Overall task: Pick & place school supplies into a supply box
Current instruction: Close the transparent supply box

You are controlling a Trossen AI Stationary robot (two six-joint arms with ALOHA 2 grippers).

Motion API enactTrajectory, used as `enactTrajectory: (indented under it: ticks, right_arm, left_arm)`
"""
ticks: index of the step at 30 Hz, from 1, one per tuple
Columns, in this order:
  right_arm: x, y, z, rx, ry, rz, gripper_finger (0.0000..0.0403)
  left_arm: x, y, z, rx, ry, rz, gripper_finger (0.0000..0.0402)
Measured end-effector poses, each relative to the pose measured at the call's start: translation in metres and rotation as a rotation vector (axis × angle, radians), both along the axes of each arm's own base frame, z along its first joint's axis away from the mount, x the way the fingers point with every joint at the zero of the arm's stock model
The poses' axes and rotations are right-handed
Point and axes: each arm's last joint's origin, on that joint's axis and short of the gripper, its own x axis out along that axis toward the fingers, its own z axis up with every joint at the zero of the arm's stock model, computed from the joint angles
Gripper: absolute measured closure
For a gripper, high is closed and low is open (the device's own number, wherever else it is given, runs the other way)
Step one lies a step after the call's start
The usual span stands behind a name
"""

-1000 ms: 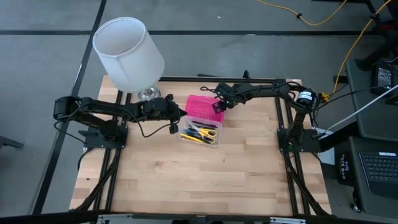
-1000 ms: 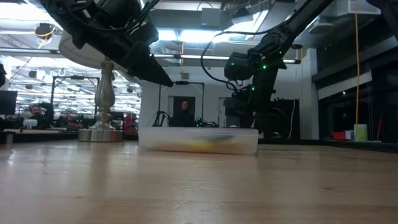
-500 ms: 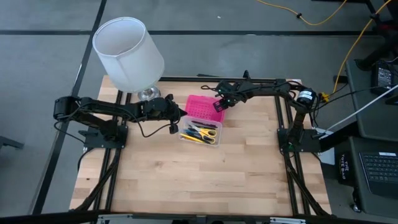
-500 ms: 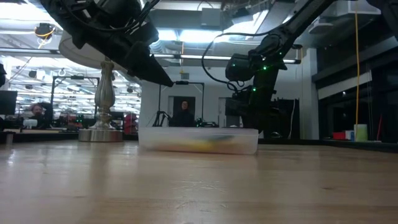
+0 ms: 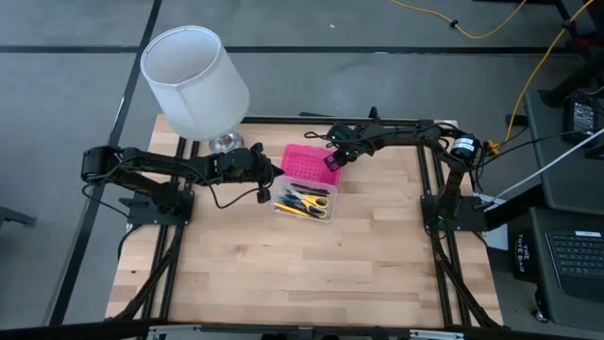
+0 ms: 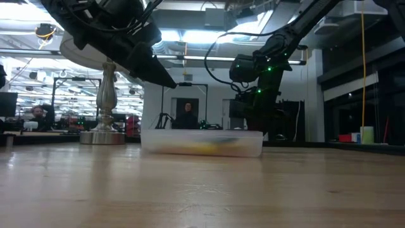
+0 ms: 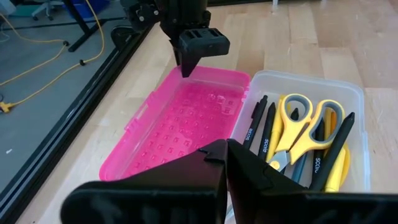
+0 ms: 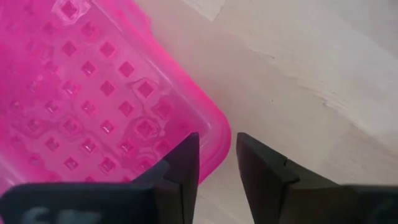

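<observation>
Clear box base (image 6: 201,142) on table (image 6: 202,190), lamp (image 6: 104,95) behind.

pink lid (image 8: 93,87): cut off by frame edges | pens (image 6: 201,147): blurred (through clear base)

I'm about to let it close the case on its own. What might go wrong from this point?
The right tool straddles only the corner rim of the bright pink dotted plastic lid, a thin hold that may slip. The yellow-handled scissors lie on top of the pens in the clear plastic base and might stop the lid seating. The left tool, shut, hangs by the base, near the lid's likely swing.
</observation>
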Motion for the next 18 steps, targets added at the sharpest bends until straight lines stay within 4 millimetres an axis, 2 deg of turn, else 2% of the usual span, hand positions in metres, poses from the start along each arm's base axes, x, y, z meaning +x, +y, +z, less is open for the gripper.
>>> enactTrajectory:
  ticks: [18]
  right_arm:
    - [0.0001,-0.0010,0.0003,-0.017,0.011,0.065,0.0290]
  left_arm:
    - [0.0000,0.0000,0.0000,0.021,0.007,-0.011,0.0396]
